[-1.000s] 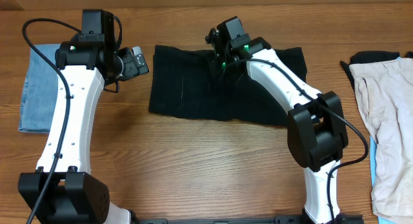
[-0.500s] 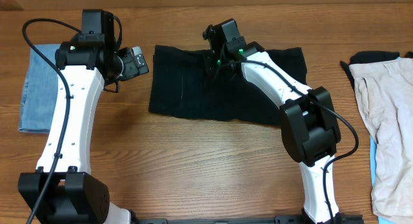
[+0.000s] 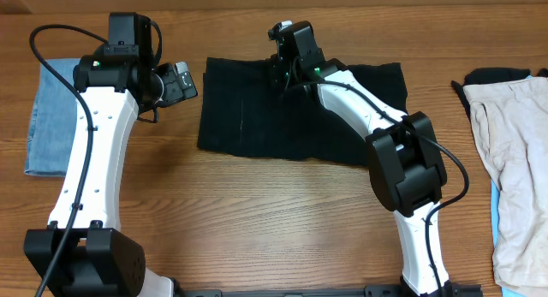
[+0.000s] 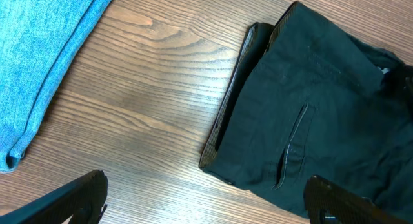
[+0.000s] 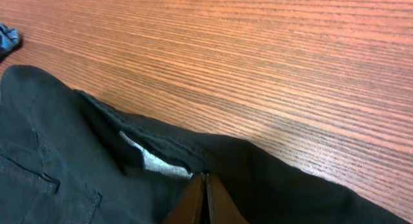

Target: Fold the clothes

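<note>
Three garments are lying on the table [image 3: 282,211]: 1 black garment [image 3: 248,117], 1 denim piece [image 3: 50,117], 1 beige piece [image 3: 514,151]. The black garment is lying flat in the middle, toward the far side, as 1 wide rectangle; 1 pocket slit [image 4: 293,143] is showing near its left end. The denim piece is lying at the left edge, well apart from the black one. The beige piece is lying at the right edge and is running out of the frame. 1 small dark bit [image 3: 497,74] is sticking out at its far end, and 1 thin light-blue strip [image 3: 494,216] is showing beside its near part; I cannot tell what these 2 are.

Two arms are standing at the table, w/ 1 gripper each. The left gripper [image 3: 181,81] is hovering over bare wood btw the denim piece and the black garment, touching neither. Its 2 fingers are standing spread wide and are holding nothing. The right gripper [image 5: 205,197] is sitting at the far hem of the black garment, approx. mid-edge. Its 2 fingers are pressing tight together, tips raised a little above the table, just beside 1 pale label [image 5: 158,161]. I cannot tell if any cloth is being pinched btw them.
</note>
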